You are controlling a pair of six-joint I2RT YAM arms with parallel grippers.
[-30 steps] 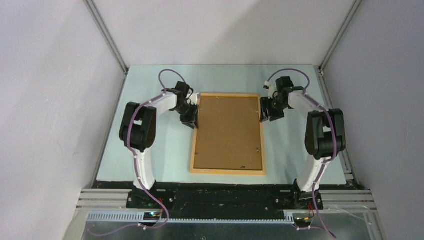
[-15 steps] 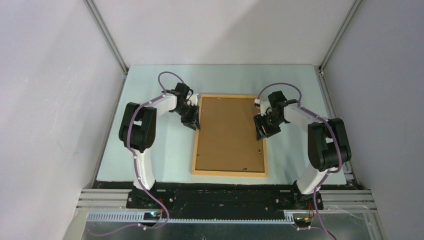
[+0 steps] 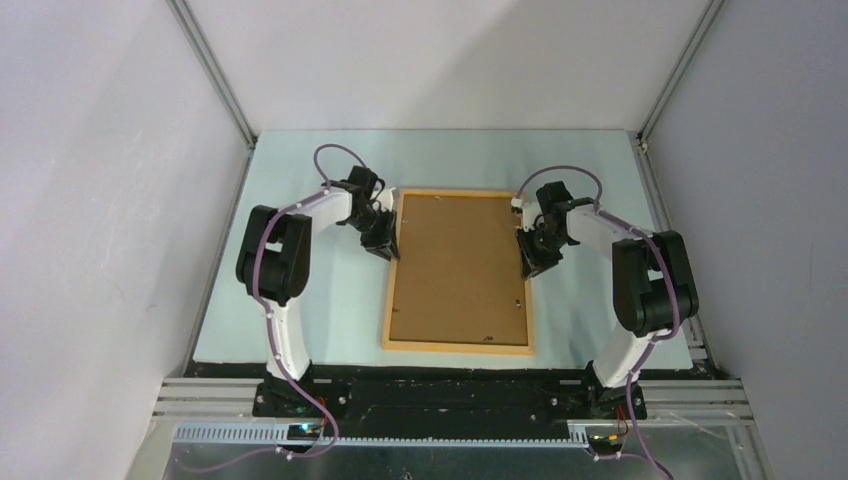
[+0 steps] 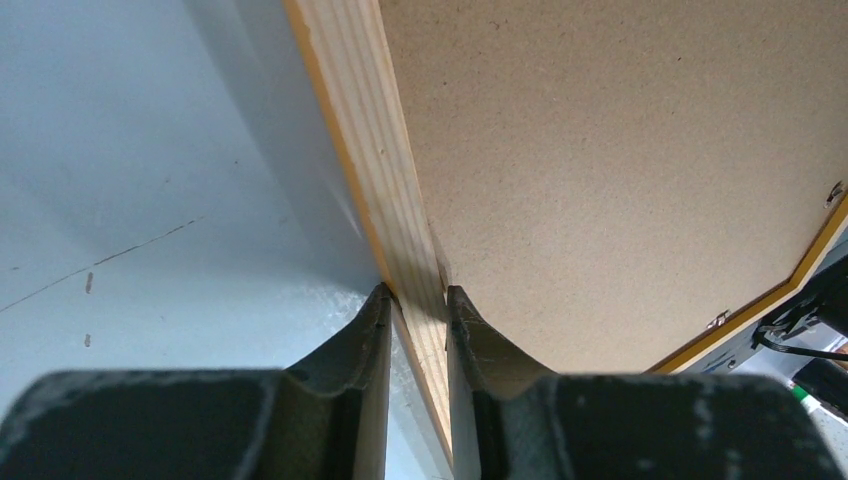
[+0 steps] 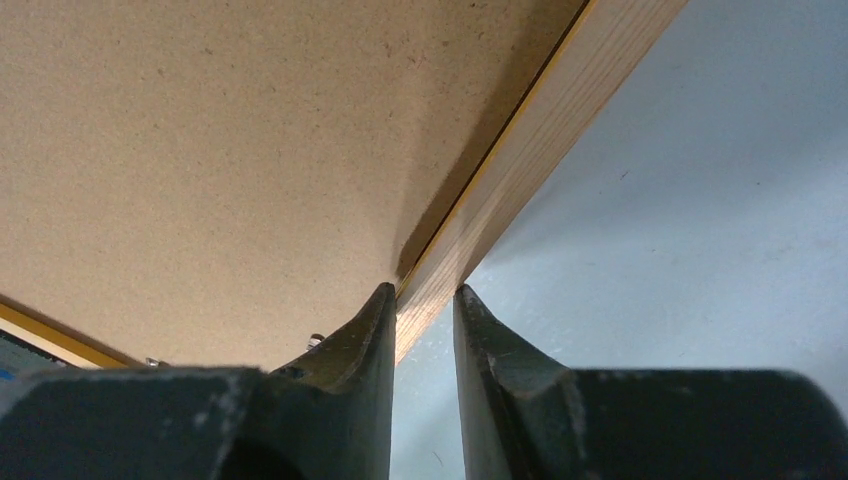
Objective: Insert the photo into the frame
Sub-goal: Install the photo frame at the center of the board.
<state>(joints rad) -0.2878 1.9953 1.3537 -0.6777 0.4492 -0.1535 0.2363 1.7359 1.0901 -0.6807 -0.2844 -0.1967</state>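
- Pale blue tabletop (image 3: 300, 300) walled by plain grey panels, with both arm bases bolted at its near edge.
- Mid-table, the frame (image 3: 457, 346) lies flat and face down — brown backing board (image 3: 460, 260) uppermost.
- Left jaws, only narrowly parted, pinch the frame's left rail towards its far end.
- Right jaws clamp the right rail opposite — one finger on either side of the wood.
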